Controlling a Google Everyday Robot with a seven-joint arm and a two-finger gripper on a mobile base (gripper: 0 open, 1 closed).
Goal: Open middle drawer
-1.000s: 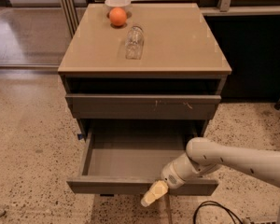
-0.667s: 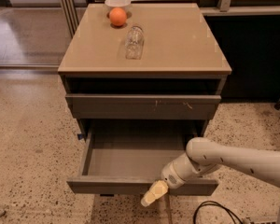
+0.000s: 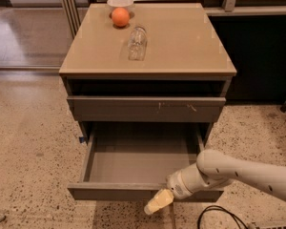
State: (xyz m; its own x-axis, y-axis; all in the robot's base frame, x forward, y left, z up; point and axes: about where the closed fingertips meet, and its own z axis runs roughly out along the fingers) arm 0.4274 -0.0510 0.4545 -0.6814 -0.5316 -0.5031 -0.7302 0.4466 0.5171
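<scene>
Just by the middle drawer (image 3: 115,191) front, closed fingers (image 3: 158,202).

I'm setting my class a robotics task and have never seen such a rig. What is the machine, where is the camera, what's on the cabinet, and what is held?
The white tube from the lower right is the robot's one arm; its pale yellow tip is the gripper, its hand. The single camera looks down at the cabinet from the front. The gripper is at the front panel of the middle drawer, which stands pulled out. Above it is a scratched drawer front. On the cabinet top are an orange, a white bowl behind it, and a clear glass lying on its side. The gripper carries no loose object.
</scene>
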